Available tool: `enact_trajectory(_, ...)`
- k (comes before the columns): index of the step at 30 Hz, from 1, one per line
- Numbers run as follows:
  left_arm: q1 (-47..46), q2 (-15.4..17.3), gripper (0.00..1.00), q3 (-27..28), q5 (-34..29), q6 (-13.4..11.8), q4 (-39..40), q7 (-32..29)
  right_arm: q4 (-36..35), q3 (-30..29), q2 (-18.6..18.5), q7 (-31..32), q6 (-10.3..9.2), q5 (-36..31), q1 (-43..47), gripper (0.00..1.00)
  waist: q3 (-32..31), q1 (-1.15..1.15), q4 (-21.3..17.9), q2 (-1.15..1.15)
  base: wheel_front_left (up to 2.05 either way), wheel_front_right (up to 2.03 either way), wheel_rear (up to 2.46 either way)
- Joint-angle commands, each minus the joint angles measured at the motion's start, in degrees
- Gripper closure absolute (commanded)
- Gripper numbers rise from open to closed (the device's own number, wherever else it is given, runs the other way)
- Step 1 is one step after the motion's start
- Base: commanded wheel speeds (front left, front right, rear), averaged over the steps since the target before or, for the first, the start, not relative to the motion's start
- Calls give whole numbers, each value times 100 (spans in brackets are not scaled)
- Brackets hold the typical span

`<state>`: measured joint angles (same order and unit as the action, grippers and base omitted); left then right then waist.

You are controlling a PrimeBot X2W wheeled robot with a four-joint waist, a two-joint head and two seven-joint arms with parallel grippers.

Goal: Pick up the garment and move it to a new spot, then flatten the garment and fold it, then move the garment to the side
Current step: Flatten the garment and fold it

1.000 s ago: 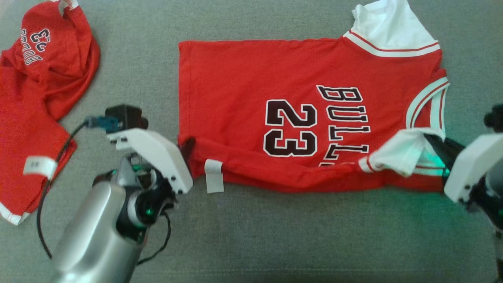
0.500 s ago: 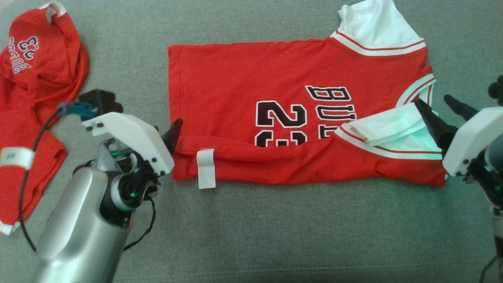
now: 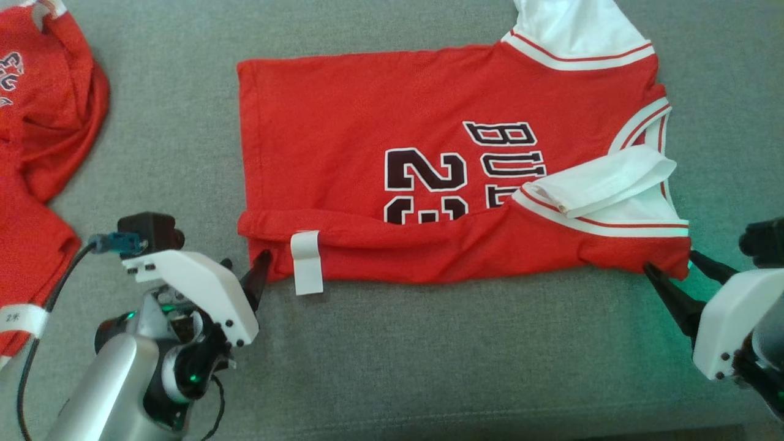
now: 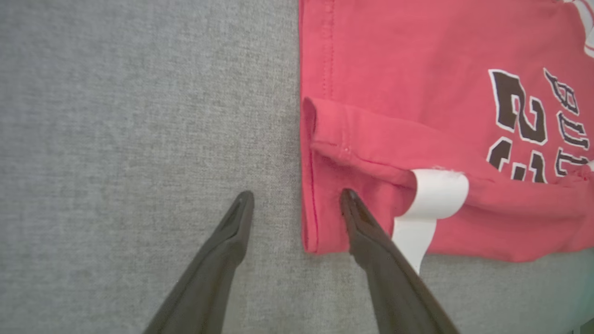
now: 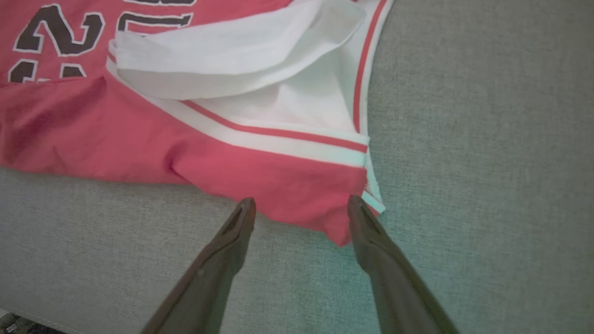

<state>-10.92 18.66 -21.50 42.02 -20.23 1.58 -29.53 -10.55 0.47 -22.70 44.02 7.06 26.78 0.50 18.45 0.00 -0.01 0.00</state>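
A red jersey (image 3: 380, 104) lies spread in the middle of a grey fabric surface (image 3: 429, 355), its near edge folded up over part of the number 23. The left gripper (image 3: 244, 271) is at the jersey's near left corner, fingers apart and empty, one finger over the hem. The right gripper (image 3: 672, 264) is spread wide at the near right corner, also empty. Another red garment (image 3: 37, 153) lies crumpled at far left.

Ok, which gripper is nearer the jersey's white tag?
Left. The left gripper sits open just beside the white tag, at the jersey's hem corner; the right gripper is open at the near right corner.
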Motion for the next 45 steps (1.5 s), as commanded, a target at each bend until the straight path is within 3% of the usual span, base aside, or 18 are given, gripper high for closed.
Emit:
enact_trajectory(1, -264, 208, 0, 209, -61, -22, 126, -28, -149, -6, -187, -34, 43, -67, -143, 0, 59, 0, 3, 0, 0, 0, 0)
enact_trajectory(13, -380, 315, 0, -139, -169, 184, -235, -262, 737, 285, -150, 12, 43, -392, -666, 0, 171, 0, -81, 0, 0, 0, 0)
enact_trajectory(22, -152, 245, 0, -444, -19, 415, -314, -477, 1286, 524, 53, 202, 43, -99, -772, 0, 128, 0, 9, 0, 0, 0, 0)
enact_trajectory(23, -124, 228, 1, -482, 7, 444, -325, -503, 1294, 538, 59, 230, 43, -34, -765, 37, 116, 0, 20, 0, 0, 0, 0)
enact_trajectory(24, -103, 223, 23, -517, 10, 466, -335, -515, 1292, 540, 52, 245, 43, 4, -761, 67, 110, 0, 27, 0, 0, 0, 0)
enact_trajectory(25, -89, 218, 36, -536, 8, 477, -348, -508, 1289, 538, 39, 256, 43, 27, -759, 88, 103, 0, 31, 0, 0, 0, 0)
enact_trajectory(26, -76, 204, 50, -546, 20, 491, -368, -499, 1292, 533, 26, 264, 43, 47, -755, 99, 85, 0, 34, 0, 0, 0, 0)
enact_trajectory(29, -75, 165, 65, -558, 52, 530, -442, -458, 1293, 518, 2, 311, 43, 148, -727, 100, 49, 0, 38, 0, 0, 0, 0)
enact_trajectory(31, -96, 130, 100, -563, 73, 566, -494, -416, 1261, 500, 11, 320, 43, 269, -711, 100, 32, 0, 36, 0, 0, 0, 0)
enact_trajectory(36, -162, -23, 100, -431, 206, 618, -595, -187, 1197, 444, 51, 296, 43, 474, -728, 100, -33, 0, 18, 0, 0, 0, 0)
enact_trajectory(39, -171, 79, 100, -298, 262, 657, -475, -128, 1083, 320, -59, 335, 43, 620, -752, 100, -103, 0, 12, 0, 0, 0, 0)
enact_trajectory(45, 17, 615, 100, 136, 555, 710, 306, -354, 550, -141, -866, 1052, 43, 1144, -594, 100, -216, 0, 125, 0, 0, 0, 0)
